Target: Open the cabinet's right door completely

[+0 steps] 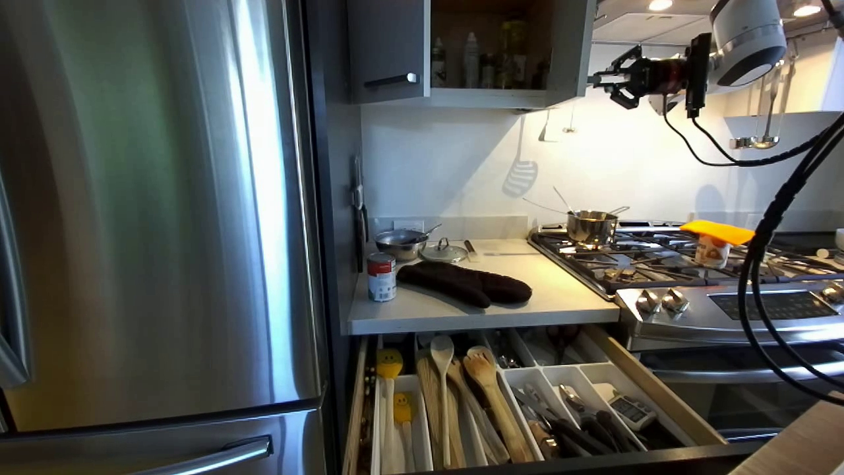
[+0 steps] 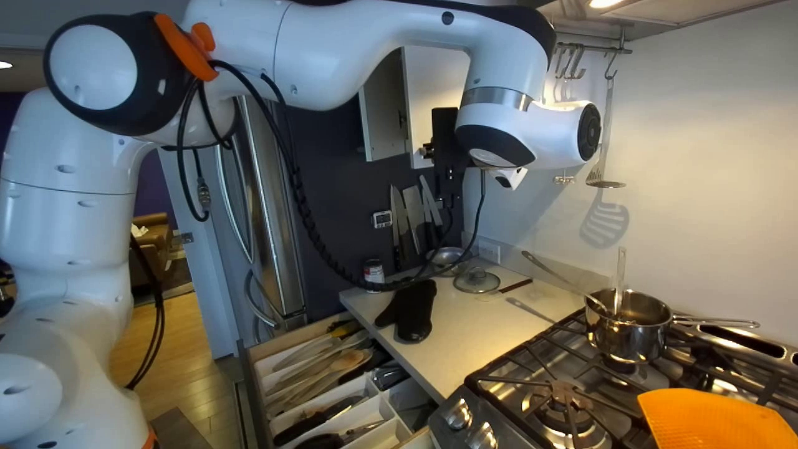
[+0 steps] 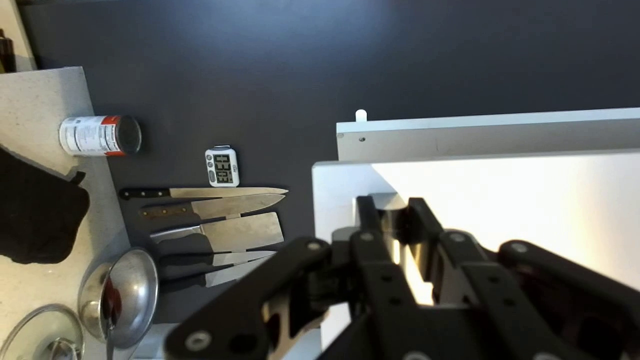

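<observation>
The grey cabinet (image 1: pixel 488 99) hangs on the wall, and its dark inside holds bottles and jars. The right door (image 1: pixel 570 53) stands swung out toward the room with its inner face showing; its exact angle is hard to judge. Its bright front shows in the other views (image 2: pixel 433 75) (image 3: pixel 500 200). My gripper (image 1: pixel 596 80) is at the low free end of this door; it also shows in the wrist view (image 3: pixel 392 210). Its fingers sit close on both sides of the metal handle (image 3: pixel 389 201) and are opening. In an exterior view the arm partly covers gripper (image 2: pixel 426 151) and door.
The darker left door (image 1: pixel 389 49) also stands partly open. A steel fridge (image 1: pixel 165 198) is at the left. Below are a counter (image 1: pixel 422 323) with can, mitt and pan, an open utensil drawer (image 1: pixel 705 432), and a stove (image 1: pixel 732 297) with pot. Ladles (image 1: pixel 765 142) hang near the arm.
</observation>
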Controlling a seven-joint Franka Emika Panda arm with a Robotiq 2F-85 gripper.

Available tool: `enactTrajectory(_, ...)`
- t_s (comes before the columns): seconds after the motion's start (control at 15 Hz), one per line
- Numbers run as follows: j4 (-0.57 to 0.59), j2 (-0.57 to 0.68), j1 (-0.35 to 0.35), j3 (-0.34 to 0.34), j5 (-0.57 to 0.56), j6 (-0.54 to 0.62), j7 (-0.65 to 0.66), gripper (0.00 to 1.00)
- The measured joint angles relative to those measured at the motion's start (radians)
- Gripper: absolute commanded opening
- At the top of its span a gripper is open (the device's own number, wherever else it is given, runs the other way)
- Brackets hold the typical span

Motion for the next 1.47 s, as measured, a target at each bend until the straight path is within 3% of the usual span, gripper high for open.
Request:
enactTrajectory(0.13,0.000,0.007,-0.006,-0.006,0.034,0.035,0.005,0.54)
enactTrajectory(0.53,0.005,0.030,-0.029,-0.026,0.143,0.172,0.014,0.99)
enactTrajectory(0.73,0.003,0.024,-0.024,-0.042,0.108,0.296,0.040,1.00)
enactTrajectory(1.2,-0.085,-0.166,0.028,-0.068,-0.232,0.608,0.149,1.00)
enactTrajectory(1.33,-0.124,-0.236,0.027,-0.082,-0.385,0.632,0.192,1.00)
enactTrajectory(1.47,-0.157,-0.301,0.019,-0.100,-0.534,0.563,0.220,1.00)
